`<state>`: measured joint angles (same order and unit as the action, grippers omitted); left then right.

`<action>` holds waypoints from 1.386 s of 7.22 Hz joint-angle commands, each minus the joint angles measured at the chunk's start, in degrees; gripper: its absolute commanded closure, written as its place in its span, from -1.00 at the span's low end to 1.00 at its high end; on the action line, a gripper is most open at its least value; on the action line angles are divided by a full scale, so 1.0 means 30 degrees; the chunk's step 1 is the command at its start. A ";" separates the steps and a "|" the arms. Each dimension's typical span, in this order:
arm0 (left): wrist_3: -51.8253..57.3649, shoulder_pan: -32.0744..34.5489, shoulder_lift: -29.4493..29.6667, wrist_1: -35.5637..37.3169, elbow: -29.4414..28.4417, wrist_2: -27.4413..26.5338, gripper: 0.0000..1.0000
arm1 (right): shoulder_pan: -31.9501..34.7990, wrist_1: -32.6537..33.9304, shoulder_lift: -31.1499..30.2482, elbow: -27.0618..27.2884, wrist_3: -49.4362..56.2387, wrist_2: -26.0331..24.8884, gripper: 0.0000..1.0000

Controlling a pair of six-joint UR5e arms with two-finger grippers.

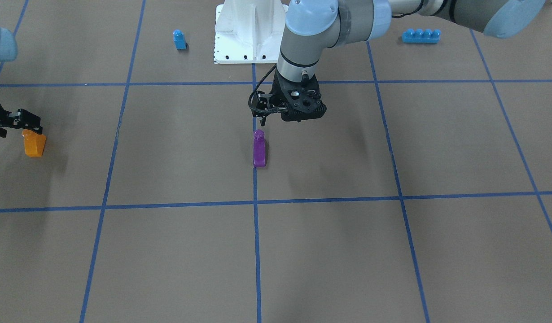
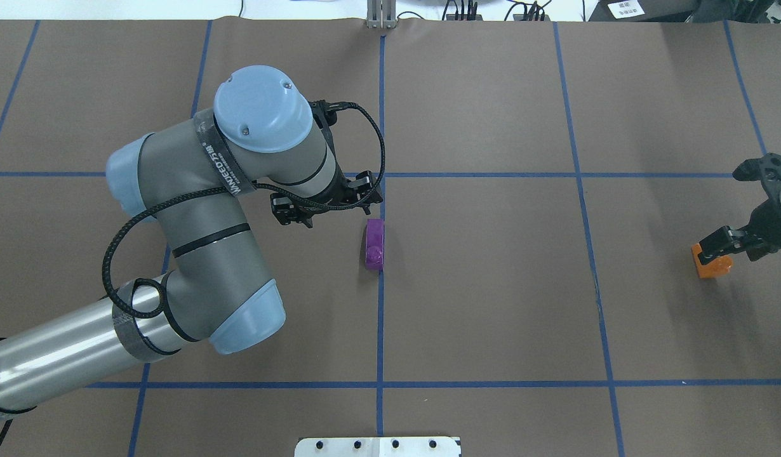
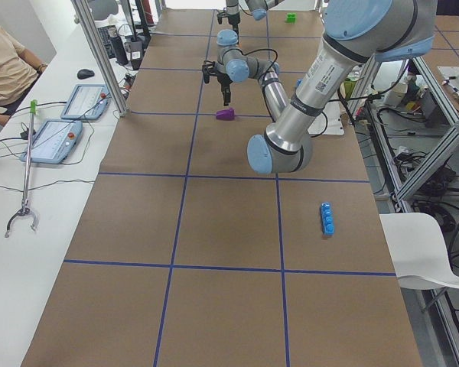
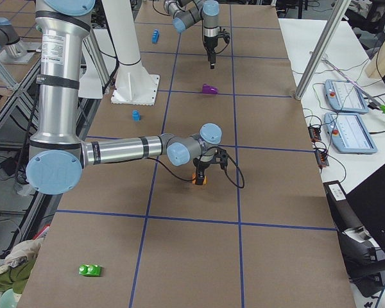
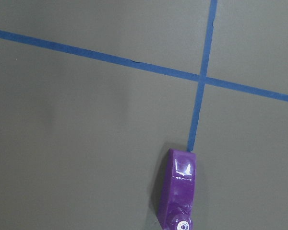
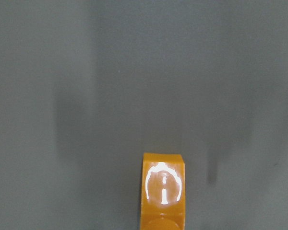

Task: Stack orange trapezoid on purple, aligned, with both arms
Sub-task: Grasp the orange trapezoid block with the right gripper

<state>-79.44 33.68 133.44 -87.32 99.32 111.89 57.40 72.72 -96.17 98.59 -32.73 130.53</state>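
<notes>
My left gripper (image 1: 263, 119) hangs raised above the purple (image 1: 259, 153), clear of it. My right gripper (image 2: 714, 245) sits low at the top of the orange trapezoid (image 2: 712, 265), and for both the fingers are spread. The purple lies on the centre tape line (image 1: 256, 233) mid-surface (image 1: 330, 251), its stud end nearer me. The orange trapezoid stands well apart, far out to my right. Near my base sit a small blue block (image 1: 179, 39) on the right and a long blue brick (image 1: 421, 35) on the left.
</notes>
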 commanded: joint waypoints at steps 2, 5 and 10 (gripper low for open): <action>0.0112 0.0171 -0.0298 -0.0247 0.0027 -0.0003 -1.00 | -0.0792 -0.1915 0.0734 -0.1922 -0.0626 -0.0502 -0.82; 0.0112 0.0200 -0.0330 -0.0220 0.0320 -0.0003 -0.99 | -0.0677 -0.2093 0.0476 -0.1517 -0.1452 -0.0531 1.00; 0.6559 0.2040 -0.4499 -0.0133 0.2801 0.0522 -0.99 | -0.3033 0.0190 0.4995 0.2118 -0.7898 -0.0936 1.00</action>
<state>-68.67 37.85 126.29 -87.90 104.24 112.78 52.67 71.39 -88.46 104.13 -47.20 128.92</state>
